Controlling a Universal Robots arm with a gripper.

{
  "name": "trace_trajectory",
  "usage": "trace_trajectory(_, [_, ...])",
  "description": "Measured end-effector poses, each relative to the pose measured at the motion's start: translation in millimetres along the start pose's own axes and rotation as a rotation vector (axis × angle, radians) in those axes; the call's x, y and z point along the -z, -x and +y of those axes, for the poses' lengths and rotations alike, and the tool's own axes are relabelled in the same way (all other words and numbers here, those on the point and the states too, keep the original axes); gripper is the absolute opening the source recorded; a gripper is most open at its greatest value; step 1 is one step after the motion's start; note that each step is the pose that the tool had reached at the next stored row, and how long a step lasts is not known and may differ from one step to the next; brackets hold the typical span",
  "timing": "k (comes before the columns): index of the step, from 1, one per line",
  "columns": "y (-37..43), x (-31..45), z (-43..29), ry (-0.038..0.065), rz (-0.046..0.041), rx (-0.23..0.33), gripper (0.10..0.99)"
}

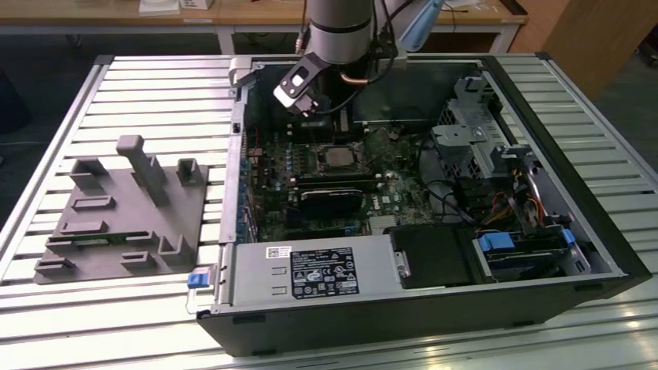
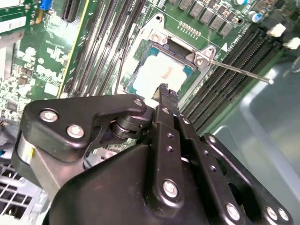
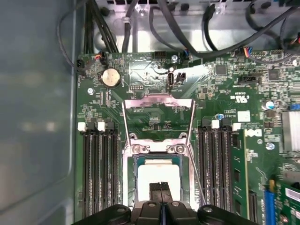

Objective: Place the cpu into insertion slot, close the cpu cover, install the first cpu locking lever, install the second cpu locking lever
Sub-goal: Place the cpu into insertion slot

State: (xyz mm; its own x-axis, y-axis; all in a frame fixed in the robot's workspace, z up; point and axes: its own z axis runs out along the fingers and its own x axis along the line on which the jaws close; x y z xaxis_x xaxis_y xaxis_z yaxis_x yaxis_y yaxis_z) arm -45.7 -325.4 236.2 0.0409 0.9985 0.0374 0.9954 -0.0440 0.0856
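Since the cpu (image 3: 157,172) already sits flat in the insertion slot (image 2: 176,47), my jaws carry nothing. In both wrist views they are pressed together tip to tip, with no gap that I can make out. I hang right over the chip, my fingertips (image 2: 164,93) close above one edge of it; whether they touch it I cannot tell. I judge that this narrow, closed pose suits nudging a thin part rather than gripping one.

The cpu cover (image 3: 158,99) is swung open from the hinge side of the slot, so the board shows through its square cut-out in the first wrist view; it is not yet shut over the chip. One locking lever (image 2: 239,71) juts out as a thin bright rod over the memory slots (image 2: 220,89), free of any catch, which is why the cover can stand open.

The cpu itself is a small square with a pale, dull silver top that glares under the light, and it lies level inside a green margin. All of it sits on the motherboard (image 1: 270,193) inside the open computer case (image 1: 411,324) on the slatted tabletop (image 1: 154,92).
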Motion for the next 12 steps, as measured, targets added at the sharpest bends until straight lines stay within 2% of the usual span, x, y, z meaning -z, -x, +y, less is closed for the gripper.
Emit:
trace_trajectory(5, [-0.4,11.1,0.9,0.002,-0.0001,0.0,0.106])
trace_trajectory(12, [-0.5,11.8,3.8,0.002,-0.0005,0.0,0.106])
